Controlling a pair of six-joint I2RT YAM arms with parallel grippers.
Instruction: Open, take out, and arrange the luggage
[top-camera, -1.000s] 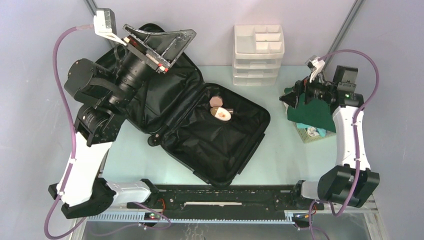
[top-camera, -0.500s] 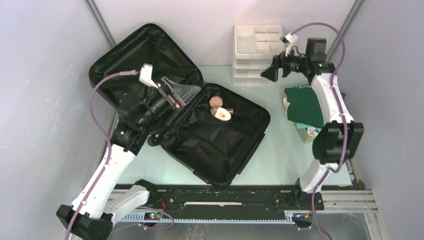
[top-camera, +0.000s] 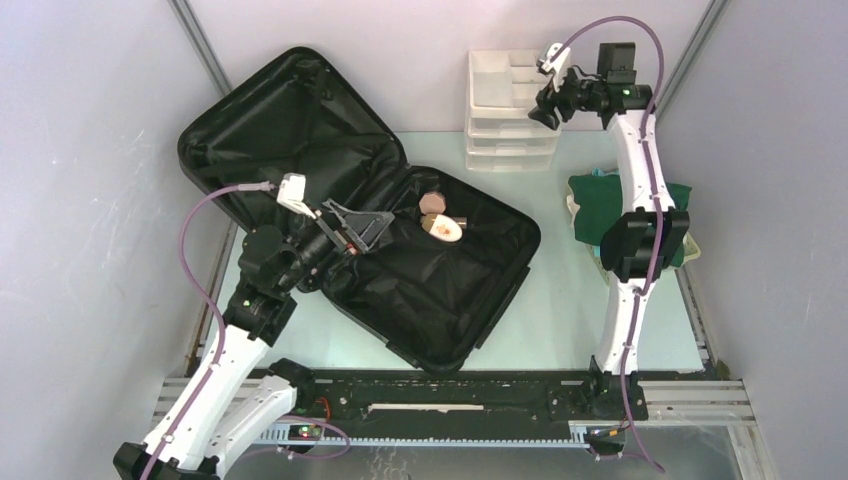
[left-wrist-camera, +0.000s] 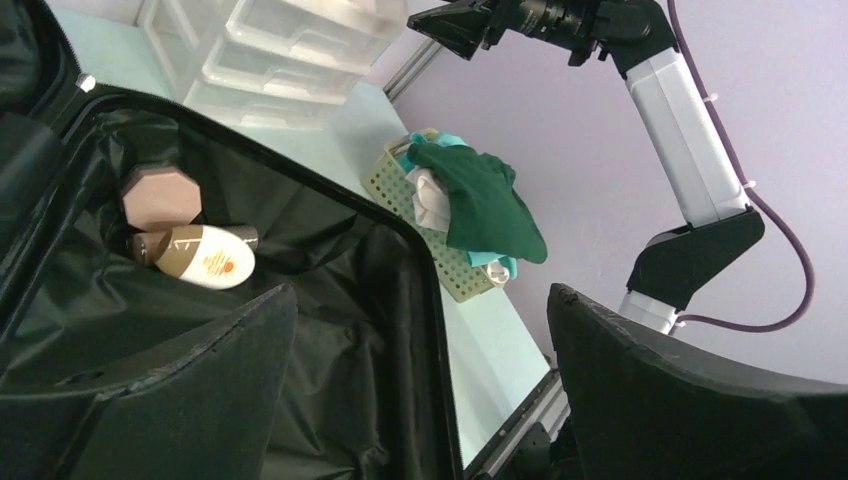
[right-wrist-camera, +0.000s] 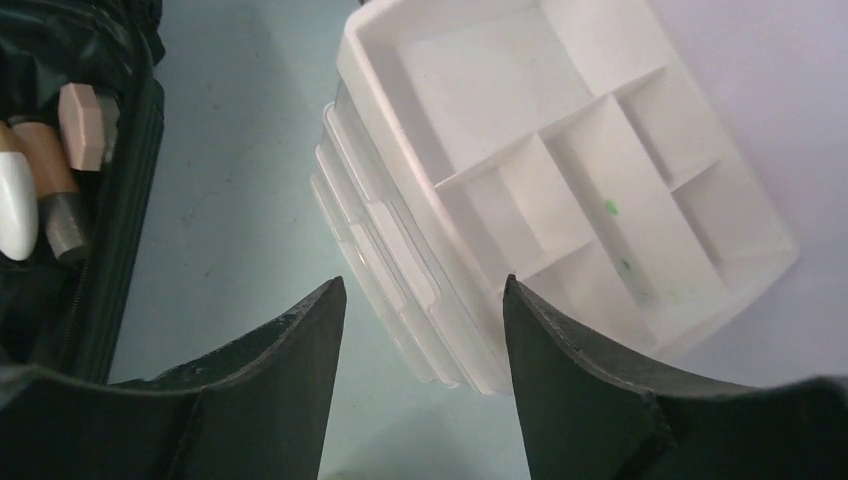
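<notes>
The black luggage (top-camera: 440, 290) lies open on the table, its lid (top-camera: 285, 120) leaning against the back-left wall. In the base, by the hinge, lie a pink jar (top-camera: 433, 202) and a white bottle (top-camera: 445, 230) with a brown cap. My left gripper (top-camera: 368, 228) hangs open over the hinge, just left of them, with nothing between its fingers. The left wrist view shows the jar (left-wrist-camera: 160, 197) and the bottle (left-wrist-camera: 205, 257) on the black lining (left-wrist-camera: 330, 300). My right gripper (top-camera: 545, 105) is open and empty, raised over the white drawer organizer (right-wrist-camera: 560, 180).
The white three-tier organizer (top-camera: 517, 110) stands at the back, right of the lid. A pale yellow basket (left-wrist-camera: 440, 250) with a green cloth (top-camera: 600, 215) over it stands at the right edge, partly behind the right arm (top-camera: 640, 200). The suitcase's corner (right-wrist-camera: 105, 290) lies left of the organizer.
My left arm came down from the lid to the hinge over the base. My right arm moved from the basket to the organizer, and its jaws narrowed somewhat.
</notes>
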